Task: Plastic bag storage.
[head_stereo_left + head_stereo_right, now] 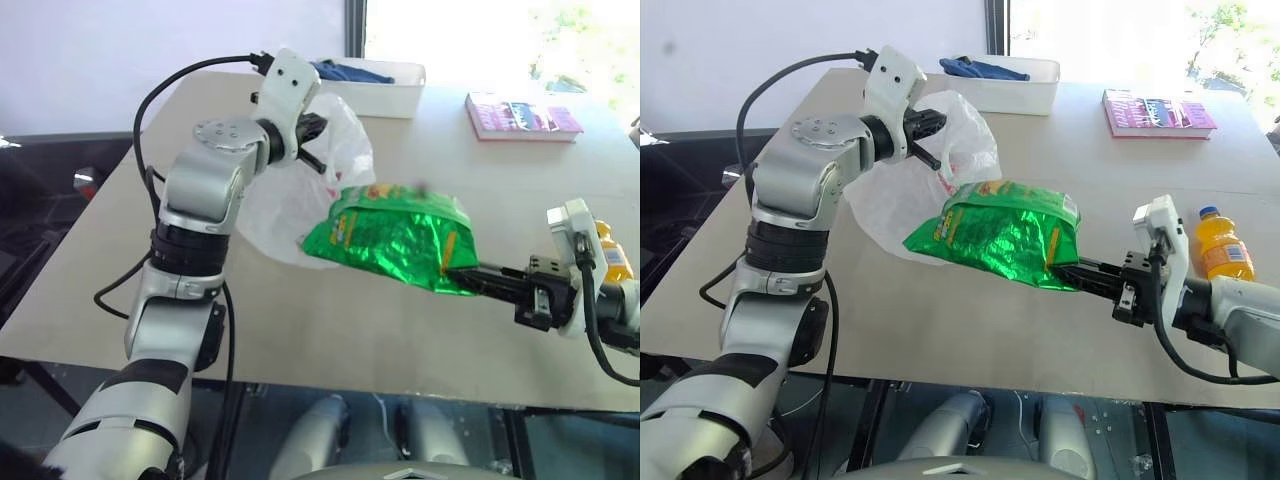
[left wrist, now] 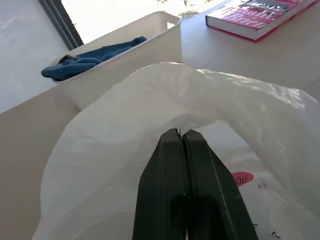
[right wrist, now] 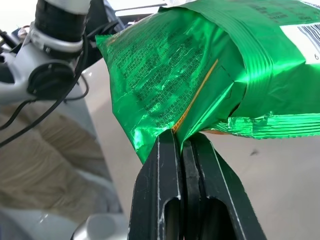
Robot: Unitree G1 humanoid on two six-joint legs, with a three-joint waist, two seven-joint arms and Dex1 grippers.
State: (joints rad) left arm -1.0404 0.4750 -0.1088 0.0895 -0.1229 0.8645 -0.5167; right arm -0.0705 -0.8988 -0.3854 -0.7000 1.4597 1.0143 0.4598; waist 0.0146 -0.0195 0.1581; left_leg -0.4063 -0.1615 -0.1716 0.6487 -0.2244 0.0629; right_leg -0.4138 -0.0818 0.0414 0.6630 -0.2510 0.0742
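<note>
Lower right: right gripper pinching the snack packet. Upper left: left gripper clamped on the plastic bag.

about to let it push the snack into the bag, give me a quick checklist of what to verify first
1. Left gripper clamped on the plastic bag rim: ok, jaws shut on the film.
2. Right gripper holding the green snack packet: ok, pinched at a corner.
3. Bag mouth open towards the packet: cannot tell.
4. Packet lifted off the table: ok.
5. Orange drink bottle out of the path: ok, it stands beside the right arm.
</note>
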